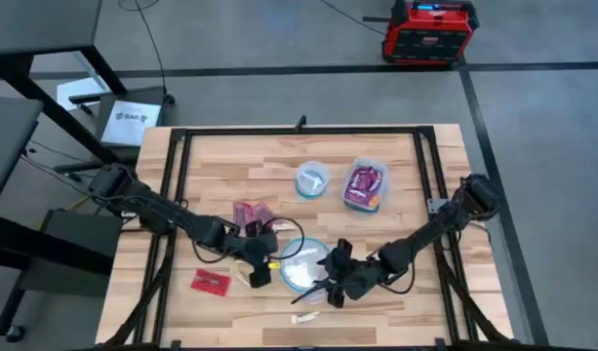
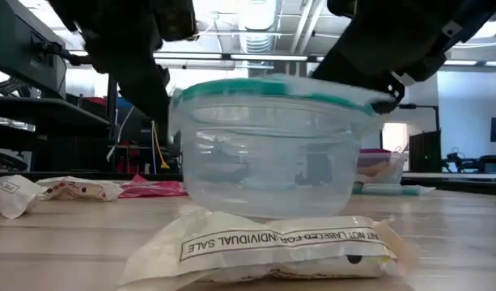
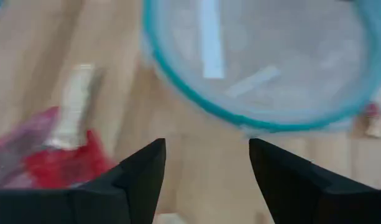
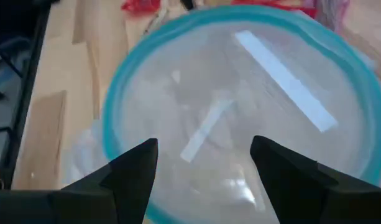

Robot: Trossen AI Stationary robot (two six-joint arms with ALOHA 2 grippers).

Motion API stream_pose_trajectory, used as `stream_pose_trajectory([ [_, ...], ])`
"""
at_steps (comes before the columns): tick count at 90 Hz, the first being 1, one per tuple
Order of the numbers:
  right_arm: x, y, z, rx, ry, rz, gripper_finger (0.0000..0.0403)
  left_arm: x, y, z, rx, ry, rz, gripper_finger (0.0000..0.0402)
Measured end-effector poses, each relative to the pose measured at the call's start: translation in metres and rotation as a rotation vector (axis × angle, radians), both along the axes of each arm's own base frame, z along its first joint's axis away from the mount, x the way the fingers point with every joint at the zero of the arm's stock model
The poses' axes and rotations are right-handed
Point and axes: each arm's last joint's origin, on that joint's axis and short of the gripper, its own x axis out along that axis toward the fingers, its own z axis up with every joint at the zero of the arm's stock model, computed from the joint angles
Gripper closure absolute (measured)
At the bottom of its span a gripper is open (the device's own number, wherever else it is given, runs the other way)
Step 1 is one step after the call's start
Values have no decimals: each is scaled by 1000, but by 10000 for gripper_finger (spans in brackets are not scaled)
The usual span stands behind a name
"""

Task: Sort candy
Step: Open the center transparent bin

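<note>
A clear round container with a teal rim stands near the table's front middle, with nothing inside that I can see. My left gripper is open just left of it, above bare wood between the rim and a red packet with a cream stick beside it. My right gripper is open at the container's right side, its fingers above the near rim. More red candy lies behind the left gripper. A white packet lies flat in front of the container. My right gripper has a dark finger right at the container's rim in the low view. I cannot tell whether it touches the rim. The container's base looks to be on the table.
A second round container and a rectangular one holding red and purple candy stand at the back middle. A red packet lies at the front left. A black frame runs along the table's sides.
</note>
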Motion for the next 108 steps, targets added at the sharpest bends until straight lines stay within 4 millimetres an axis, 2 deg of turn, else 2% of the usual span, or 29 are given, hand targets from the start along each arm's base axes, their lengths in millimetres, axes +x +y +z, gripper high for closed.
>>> stream_pose_trajectory([
  [9,-2,-11,4,-46,44,-4,148,3,-11,-4,-37,-31,-33,183],
  [22,-3,-32,15,-89,79,-8,148,11,-29,-24,-109,-22,-84,183],
  [33,-5,-45,33,-43,52,-24,148,16,-36,-33,-122,52,-108,183],
  [42,-11,-40,49,36,8,-4,148,15,-33,-19,-75,108,-80,183],
  [51,-19,-29,56,78,-17,10,148,12,-22,1,86,127,-10,183],
  [61,-23,-16,51,99,-21,-16,148,15,-3,2,242,130,44,183],
  [74,-21,-6,28,105,33,-59,148,30,13,-8,172,119,-6,183],
  [83,-18,-4,19,107,44,-83,148,35,12,-15,120,118,-61,183],
  [108,-17,-22,17,1,128,-55,148,42,-14,2,-28,-92,-145,183],
])
